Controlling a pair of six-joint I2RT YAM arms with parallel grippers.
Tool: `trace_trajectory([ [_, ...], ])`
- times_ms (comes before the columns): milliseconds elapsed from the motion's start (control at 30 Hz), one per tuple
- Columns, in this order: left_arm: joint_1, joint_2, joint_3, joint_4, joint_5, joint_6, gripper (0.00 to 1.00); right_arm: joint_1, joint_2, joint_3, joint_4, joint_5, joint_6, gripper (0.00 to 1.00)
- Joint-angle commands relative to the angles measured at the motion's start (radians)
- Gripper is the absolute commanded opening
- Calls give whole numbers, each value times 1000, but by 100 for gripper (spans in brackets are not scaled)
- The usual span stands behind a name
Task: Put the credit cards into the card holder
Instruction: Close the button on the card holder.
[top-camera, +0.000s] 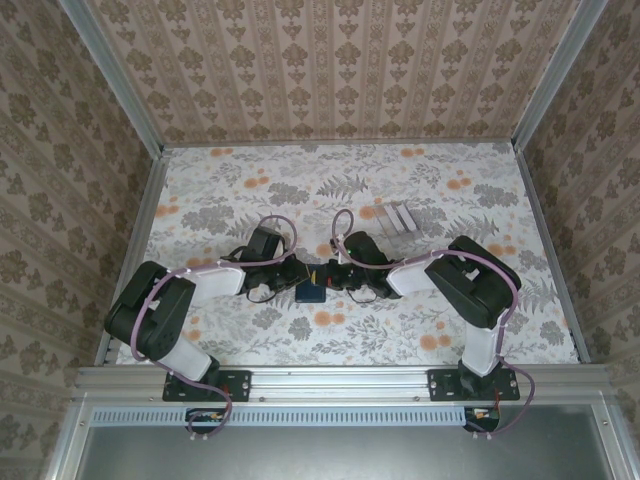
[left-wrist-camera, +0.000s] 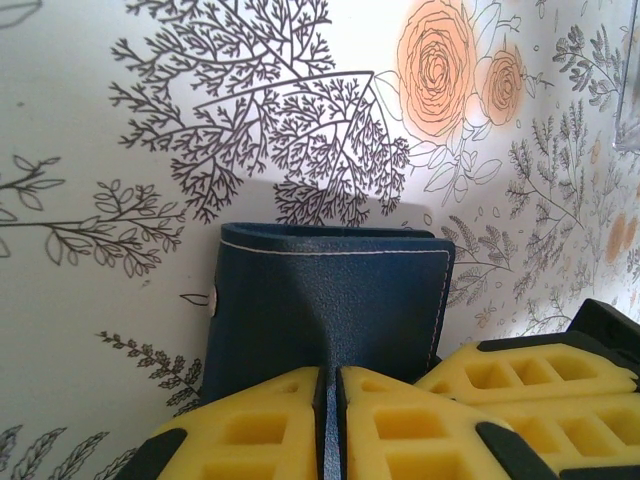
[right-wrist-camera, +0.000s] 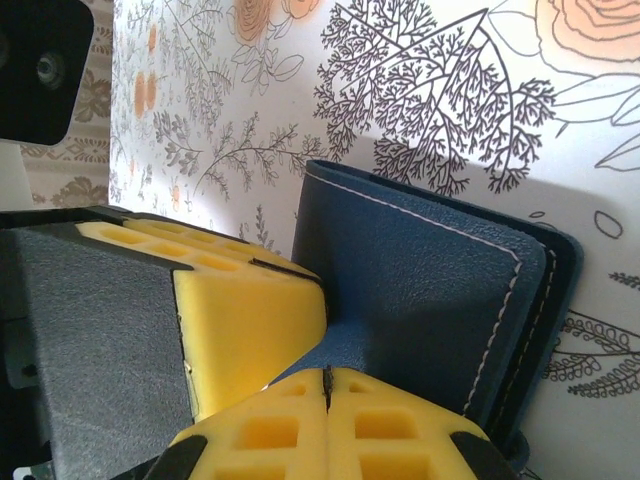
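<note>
Top external view: the table (top-camera: 452, 330) has a pale cloth with grey leaves and orange flowers, and walls (top-camera: 330, 60) with brown patterned paper close it on three sides. The card holder (top-camera: 310, 292) lies low in the centre of the frame. The left gripper (left-wrist-camera: 330, 390) and the right gripper (right-wrist-camera: 327, 385) are both clenched on its blue cover. The credit cards (top-camera: 398, 217) sit in a clear plastic rack further up, to the right.

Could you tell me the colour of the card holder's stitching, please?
White, on the dark navy card holder; right wrist view best.
</note>
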Motion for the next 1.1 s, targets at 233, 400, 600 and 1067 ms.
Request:
trace_trajectory([
  [233, 12, 13, -21, -52, -23, 17, 14, 11, 88, -50, -221, 216, -59, 0],
  [400, 16, 8, -24, -46, -22, 15, 14, 16, 59, -37, -375, 350, -91, 0],
  [600, 24, -3, -18, -52, -24, 16, 14, 25, 48, -33, -365, 338, -118, 0],
  [1067, 89, -317, 137, -474, -270, 255, 42, 16, -307, 45, -256, 216, -147, 44],
])
